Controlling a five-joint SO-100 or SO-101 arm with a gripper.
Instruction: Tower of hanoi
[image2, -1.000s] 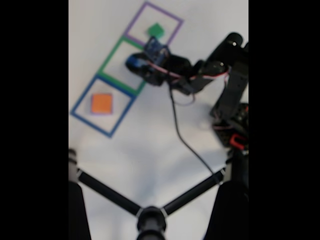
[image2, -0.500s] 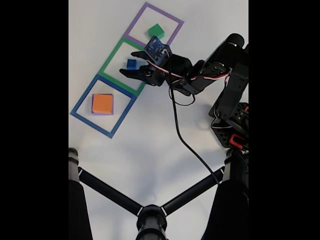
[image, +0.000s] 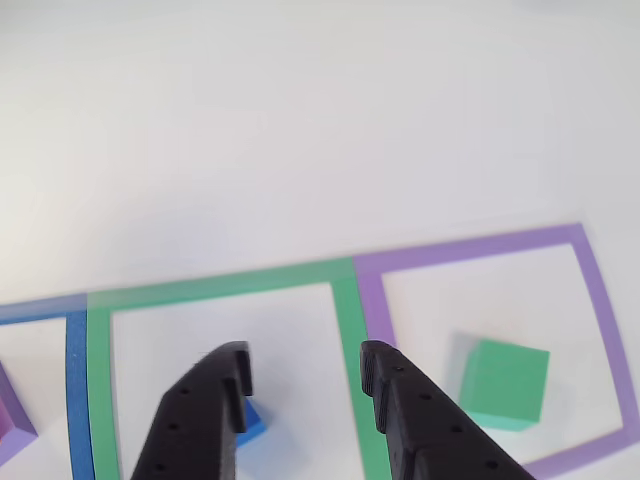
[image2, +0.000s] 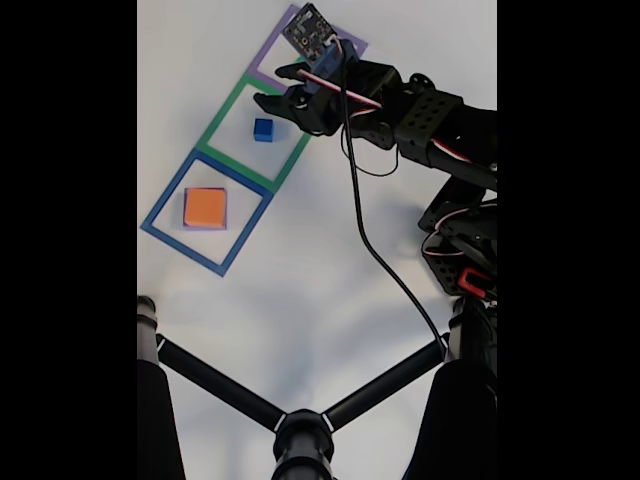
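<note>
Lifted off the blue block (image2: 263, 129), my gripper (image2: 277, 88) has swung toward the purple outline (image: 600, 300), jaws apart and holding nothing. That block sits inside the green outline (image2: 222, 116); the green block (image: 504, 383) lies within the purple one, orange block (image2: 205, 208) in the blue outline (image2: 165, 204).
</note>
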